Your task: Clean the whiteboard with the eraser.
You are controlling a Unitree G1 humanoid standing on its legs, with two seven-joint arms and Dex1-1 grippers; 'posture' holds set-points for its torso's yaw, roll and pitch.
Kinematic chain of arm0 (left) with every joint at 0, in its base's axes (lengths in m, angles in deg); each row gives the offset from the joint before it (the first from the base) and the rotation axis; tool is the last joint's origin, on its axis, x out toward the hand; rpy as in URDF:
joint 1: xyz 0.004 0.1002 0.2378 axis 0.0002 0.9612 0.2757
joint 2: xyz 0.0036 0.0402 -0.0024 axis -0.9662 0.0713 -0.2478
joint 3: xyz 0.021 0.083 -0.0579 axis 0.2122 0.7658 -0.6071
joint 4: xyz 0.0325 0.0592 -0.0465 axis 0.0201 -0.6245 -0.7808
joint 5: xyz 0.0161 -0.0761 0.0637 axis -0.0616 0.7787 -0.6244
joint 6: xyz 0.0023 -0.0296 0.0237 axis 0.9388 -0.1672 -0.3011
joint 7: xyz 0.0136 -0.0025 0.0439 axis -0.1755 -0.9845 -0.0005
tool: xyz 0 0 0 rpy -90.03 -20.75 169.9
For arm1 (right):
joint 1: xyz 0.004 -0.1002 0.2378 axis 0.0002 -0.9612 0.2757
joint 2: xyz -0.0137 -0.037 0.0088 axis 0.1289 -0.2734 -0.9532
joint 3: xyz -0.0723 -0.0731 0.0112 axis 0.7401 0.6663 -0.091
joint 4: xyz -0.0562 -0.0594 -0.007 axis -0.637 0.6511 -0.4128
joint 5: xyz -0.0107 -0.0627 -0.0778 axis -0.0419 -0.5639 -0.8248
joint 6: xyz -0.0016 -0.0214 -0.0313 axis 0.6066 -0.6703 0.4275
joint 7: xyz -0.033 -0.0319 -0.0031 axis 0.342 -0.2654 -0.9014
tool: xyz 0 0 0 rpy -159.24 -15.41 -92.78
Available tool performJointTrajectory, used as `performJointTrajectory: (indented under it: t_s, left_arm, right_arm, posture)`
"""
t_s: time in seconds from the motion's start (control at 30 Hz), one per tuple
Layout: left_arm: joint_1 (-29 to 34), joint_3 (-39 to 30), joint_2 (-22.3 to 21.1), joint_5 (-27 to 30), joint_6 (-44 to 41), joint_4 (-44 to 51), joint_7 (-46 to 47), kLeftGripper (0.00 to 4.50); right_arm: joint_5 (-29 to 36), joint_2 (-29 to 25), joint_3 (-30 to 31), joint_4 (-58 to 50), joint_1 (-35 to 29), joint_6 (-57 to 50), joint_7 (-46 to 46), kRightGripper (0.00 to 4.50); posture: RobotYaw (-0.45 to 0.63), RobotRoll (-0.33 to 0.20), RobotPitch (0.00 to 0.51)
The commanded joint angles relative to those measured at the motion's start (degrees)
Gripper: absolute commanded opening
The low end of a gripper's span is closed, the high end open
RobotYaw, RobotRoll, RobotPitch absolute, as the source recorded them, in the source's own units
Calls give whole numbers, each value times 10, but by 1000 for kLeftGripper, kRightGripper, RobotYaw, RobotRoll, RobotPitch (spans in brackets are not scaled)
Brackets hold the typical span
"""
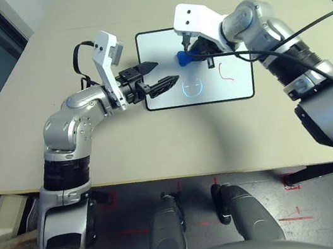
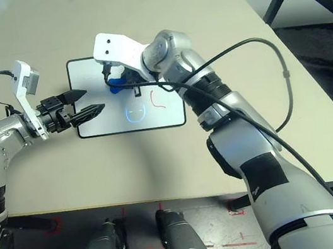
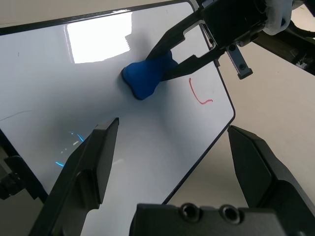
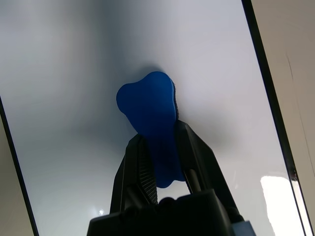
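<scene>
The right claw (image 1: 195,52) hides part of the whiteboard (image 1: 237,87).

I see a beige table (image 1: 125,144), plain top, light wood edge on my near side. One thing lies flat on it: the whiteboard (image 1: 159,39), black-framed, rounded corners. It sits under my right claw (image 1: 188,55) and just in front of my left claw (image 1: 157,77), whose tips reach over its near short side. A red stroke (image 1: 225,73) on the board lies just beside the right claw, and a faint blue glare lies below that claw.
</scene>
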Motion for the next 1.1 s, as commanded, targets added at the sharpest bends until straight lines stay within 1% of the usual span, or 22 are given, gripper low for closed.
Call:
performJointTrajectory:
  t_s: [0.03,0.27,0.47,0.77,0.97,1.1]
  left_arm:
    - [1,3,0,1,1,-4,-4,4500]
    - [1,3,0,1,-1,-2,-4,4500]
    - [2,3,2,1,-2,1,0,4500]
    - [8,2,5,2,-3,7,5,4500]
    - [9,1,4,3,-2,7,4,4500]
    - [8,3,5,2,1,2,1,4500]
  right_arm:
    - [-18,-16,5,32,-12,-12,-5,766]
    - [-12,-6,9,11,-24,-20,3,766]
    - [-7,15,13,0,-27,-27,7,766]
    - [-8,25,16,-7,-32,-30,11,766]
    - [-10,13,11,3,-28,-31,9,766]
    - [-11,-18,4,-6,-38,-36,17,766]
  posture:
    - [-46,0,222]
    - [-39,0,223]
    - [-33,0,224]
    - [-28,0,223]
    - [-36,0,222]
    - [-49,0,218]
